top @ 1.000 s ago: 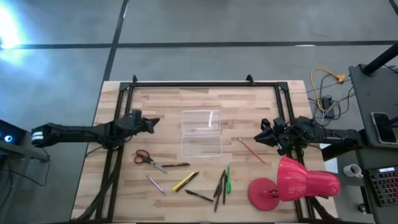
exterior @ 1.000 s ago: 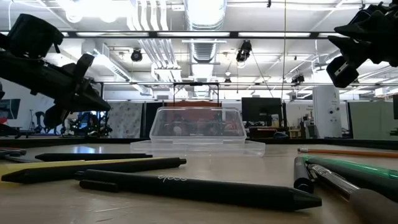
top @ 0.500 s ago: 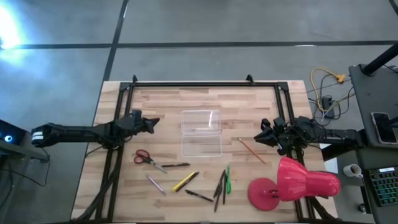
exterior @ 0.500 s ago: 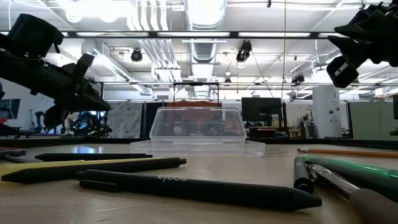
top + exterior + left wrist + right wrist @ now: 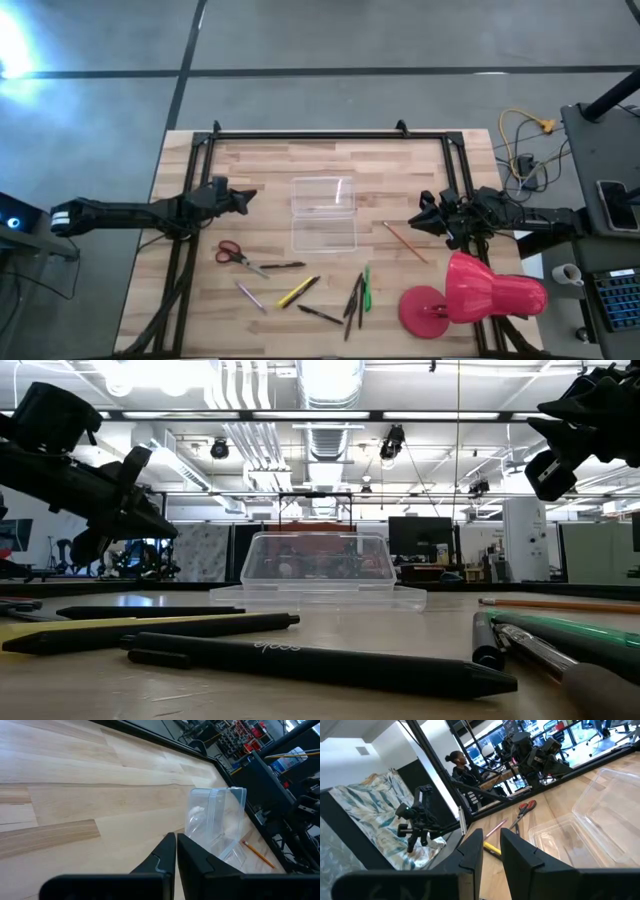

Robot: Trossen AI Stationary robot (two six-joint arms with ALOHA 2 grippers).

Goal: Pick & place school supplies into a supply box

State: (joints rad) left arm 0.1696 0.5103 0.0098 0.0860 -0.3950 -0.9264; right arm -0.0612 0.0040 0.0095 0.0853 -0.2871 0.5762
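Observation:
The clear supply box [image 5: 323,214] lies open at mid-table, lid raised behind the base; the low view shows the supply box [image 5: 318,565] too. Near the front edge lie red-handled scissors [image 5: 238,254], dark pens [image 5: 352,295], a yellow marker [image 5: 297,291] and a green pen [image 5: 366,287]. An orange pencil [image 5: 405,241] lies right of the box. My left gripper [image 5: 246,197] hovers left of the box, shut and empty, as the left wrist view [image 5: 176,851] shows. My right gripper [image 5: 418,216] hovers right of the box above the pencil's far end, slightly open and empty [image 5: 491,846].
A big red lamp [image 5: 470,290] lies on the table's right front corner, close to my right arm. A black metal frame [image 5: 320,135] runs along the far edge and both sides. Bare wood lies behind the box. A person [image 5: 460,767] shows beyond the table.

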